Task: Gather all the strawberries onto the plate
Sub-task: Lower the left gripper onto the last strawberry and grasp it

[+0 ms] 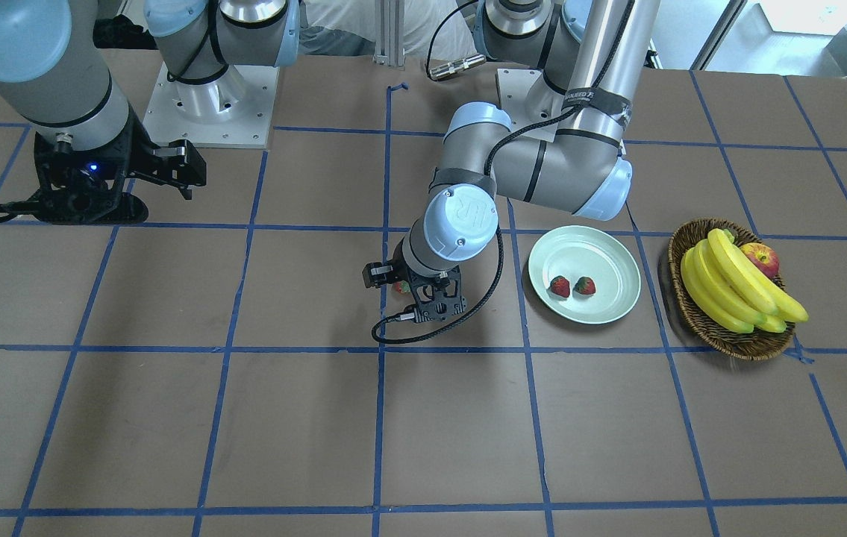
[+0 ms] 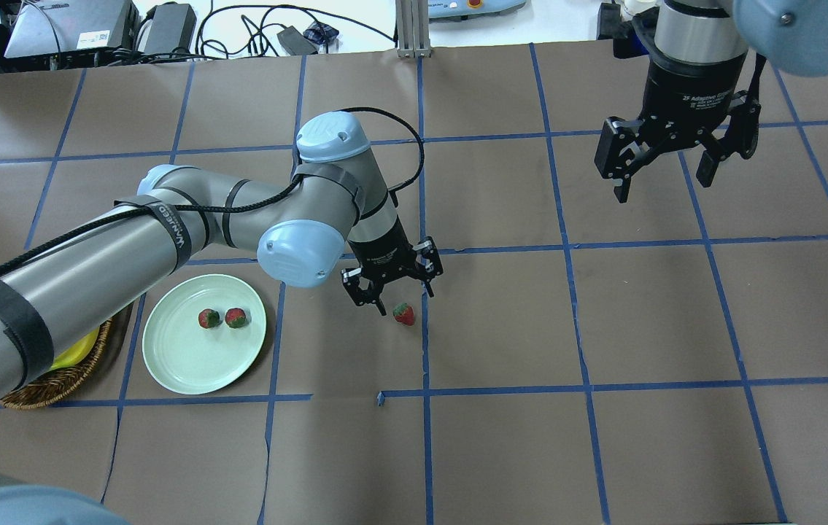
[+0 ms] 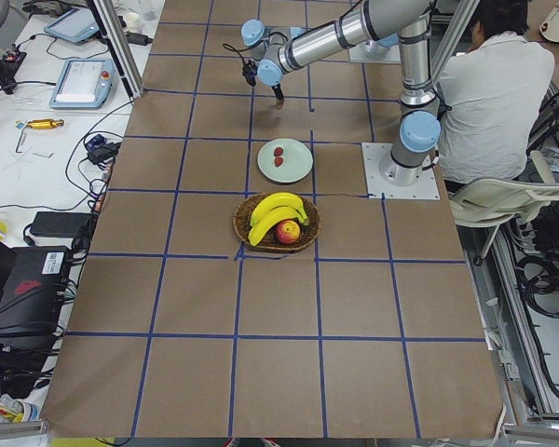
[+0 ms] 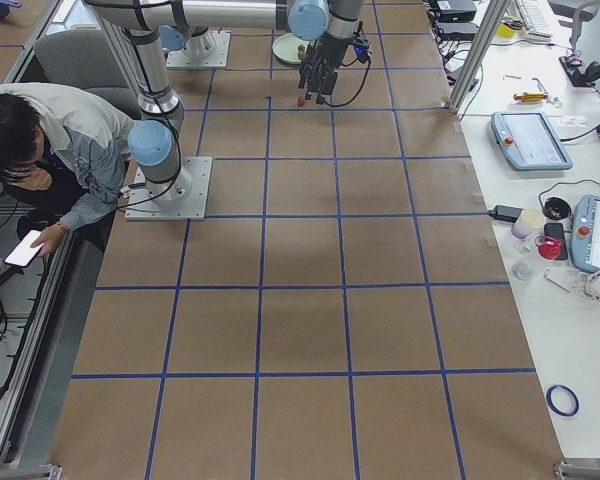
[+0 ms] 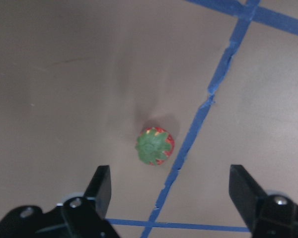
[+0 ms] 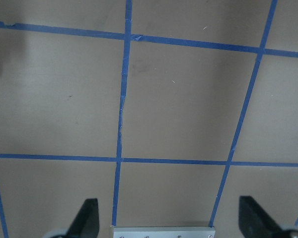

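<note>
Strawberry [image 5: 155, 146] lies beside tape line [image 5: 198, 119]; left pincer [image 5: 170, 173] spread above.

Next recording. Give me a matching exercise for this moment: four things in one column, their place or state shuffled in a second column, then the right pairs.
Things:
1. plate
2. wicker basket
3. left gripper
4. right gripper

States:
A. open, over the table, far from all the fruit
B. holds bananas and an apple
C. open, just above a lone strawberry lying on the table
D. holds two strawberries

Pairs: 1-D, 2-B, 3-C, 4-A
</note>
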